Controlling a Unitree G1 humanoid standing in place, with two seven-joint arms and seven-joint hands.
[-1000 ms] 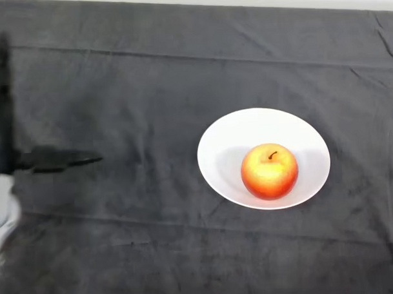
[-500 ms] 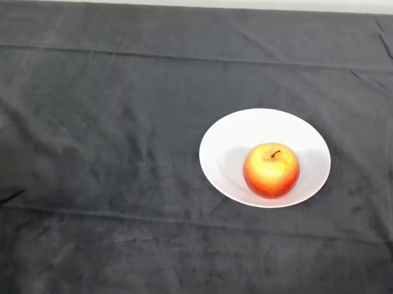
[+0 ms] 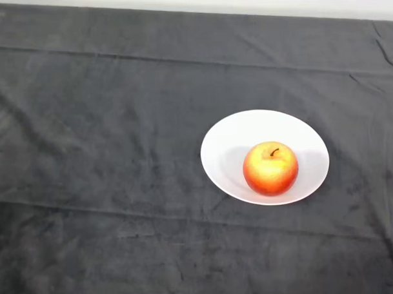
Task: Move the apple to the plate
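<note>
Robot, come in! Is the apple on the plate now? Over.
No hand in view. Apple upright on the white plate, stem up. Nothing in the way on the dark cloth.

Cloth [image 3: 107, 189]: dark grey, matt, soft, creased. Plate [image 3: 247, 129]: white, smooth, faint sheen. Apple [image 3: 270, 169]: red-orange, glossy skin.

Red-orange apple [image 3: 270, 169] with yellowish top, white plate [image 3: 247, 132], dark grey cloth [image 3: 105, 124]
</note>
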